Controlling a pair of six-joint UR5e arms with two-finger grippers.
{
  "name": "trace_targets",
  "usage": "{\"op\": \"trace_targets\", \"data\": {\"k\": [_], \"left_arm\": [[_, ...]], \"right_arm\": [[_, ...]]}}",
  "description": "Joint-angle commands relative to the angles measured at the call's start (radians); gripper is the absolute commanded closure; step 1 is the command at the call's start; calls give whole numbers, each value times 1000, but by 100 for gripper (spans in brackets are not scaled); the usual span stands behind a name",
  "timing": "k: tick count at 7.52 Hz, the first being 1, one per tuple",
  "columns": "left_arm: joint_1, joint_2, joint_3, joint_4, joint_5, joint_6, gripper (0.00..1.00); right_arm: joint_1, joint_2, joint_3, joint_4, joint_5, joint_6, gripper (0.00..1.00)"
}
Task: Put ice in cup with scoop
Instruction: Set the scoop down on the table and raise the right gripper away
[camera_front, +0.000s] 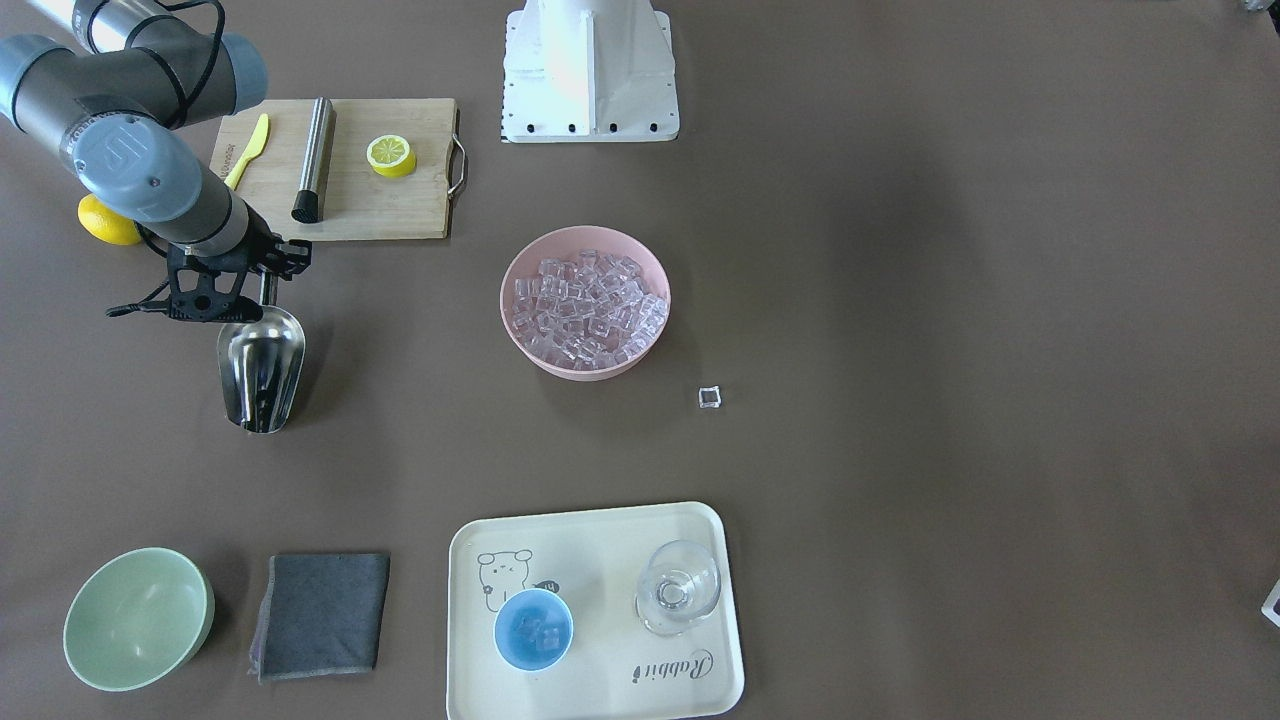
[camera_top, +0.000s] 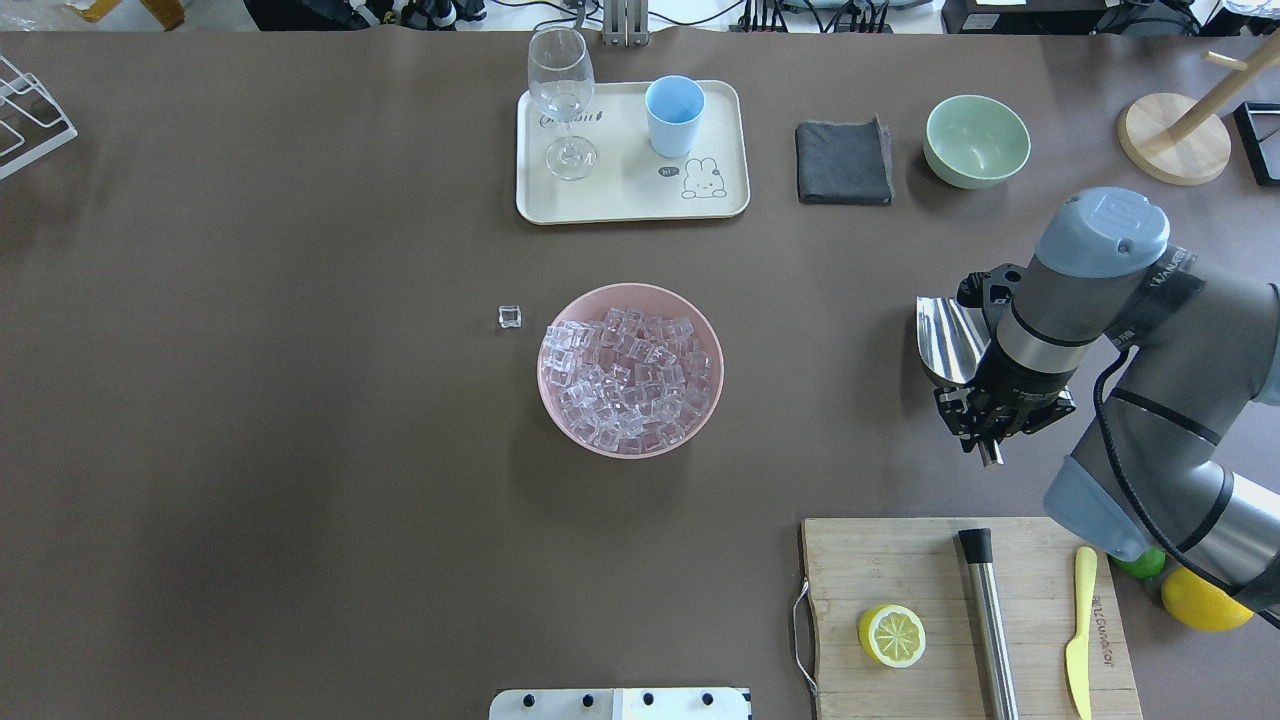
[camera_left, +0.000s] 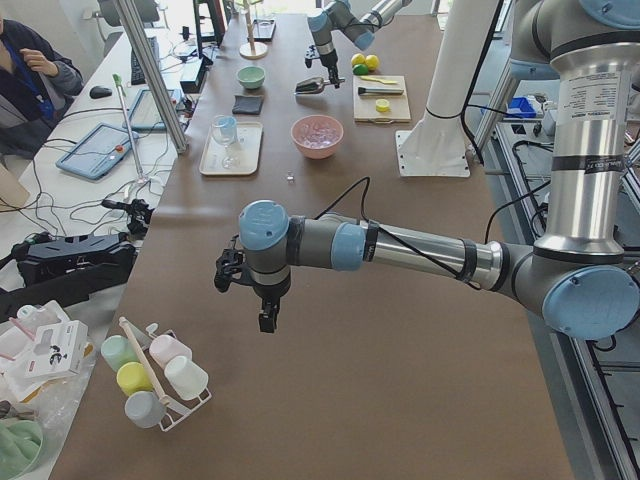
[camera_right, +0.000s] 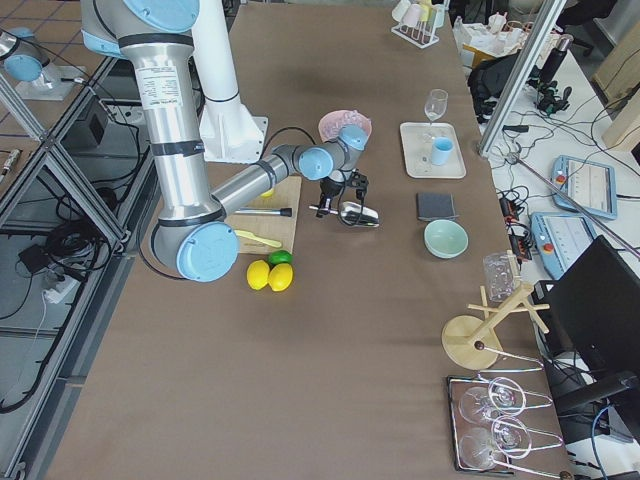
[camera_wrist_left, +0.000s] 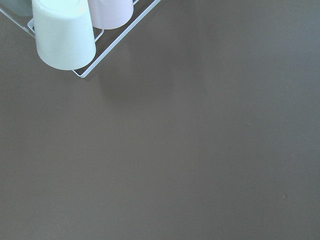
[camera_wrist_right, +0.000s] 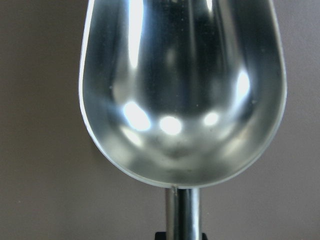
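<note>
Scoop (camera_wrist_right: 182, 90) empty, clamped in R claw (camera_top: 985, 425); 1 cup (camera_front: 533, 628), 1 stray ice cube (camera_front: 710, 397); L claw (camera_left: 230, 272) empty, open or closed can't tell.

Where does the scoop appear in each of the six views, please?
Front-facing: scoop, left side, mid-height.
Overhead: scoop, right side.
Exterior left: scoop, far top centre.
Exterior right: scoop, near centre.
Left wrist: not in it.
Right wrist: scoop fills the frame.
Landmark: pink bowl, in all four exterior views.
</note>
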Motion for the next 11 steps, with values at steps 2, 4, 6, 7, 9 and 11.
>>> {"op": "trace_targets", "data": {"k": [2, 4, 6, 7, 9, 11], "left_arm": [[0, 0, -2, -1, 1, 0, 2], [0, -1, -2, 0, -1, 0, 2], [-2, -1, -3, -1, 1, 0, 2], [-2, -1, -3, -1, 1, 0, 2], [-2, -1, -3, 0, -1, 0, 2], [-2, -1, -3, 0, -1, 0, 2]], "right_arm": [[-10, 6, -27, 6, 2, 1, 100], [-8, 7, -23, 8, 2, 1, 48], [18, 17, -15, 23, -6, 2, 0], [65, 18, 9, 23, -7, 3, 0], [235, 8, 99, 22, -26, -10, 0], [414, -44, 152, 9, -60, -92, 0]]}}
